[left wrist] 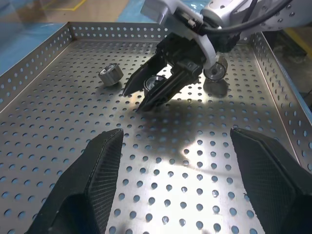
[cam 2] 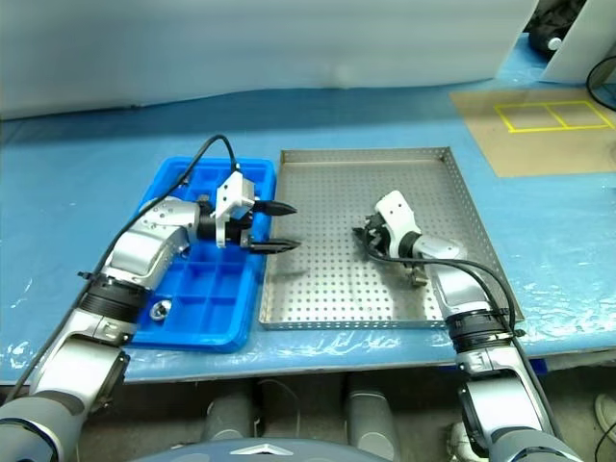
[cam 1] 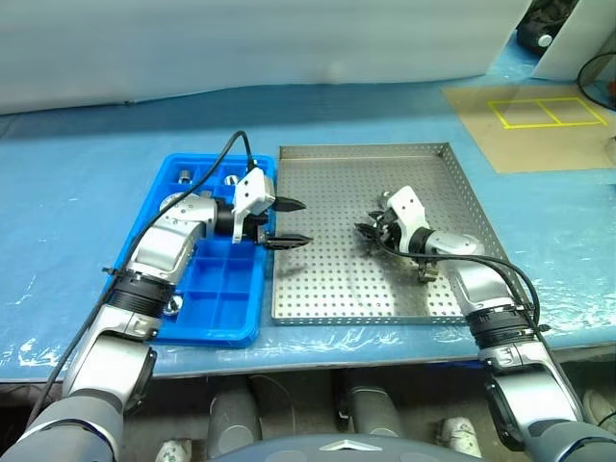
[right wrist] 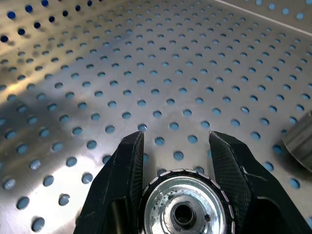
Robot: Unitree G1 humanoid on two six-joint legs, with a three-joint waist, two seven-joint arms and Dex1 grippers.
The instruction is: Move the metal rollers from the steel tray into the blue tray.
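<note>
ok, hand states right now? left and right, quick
Left hand: open, holding nothing, over the steel tray.
Right hand: closed on a metal roller.

Shiny hollow metal roller (right wrist: 184, 210) clamped above perforated steel tray (cam 1: 327, 279), blue tray (cam 1: 231, 308) alongside

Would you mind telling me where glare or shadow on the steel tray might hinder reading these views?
Left wrist view: a bright glare patch on the steel tray lies just past the right gripper, with its dark shadow beneath. Right wrist view: a broad sheen crosses the perforations, and the held roller is sharp while a second roller at the edge is blurred. Left eye view: lighting is uneven.
</note>
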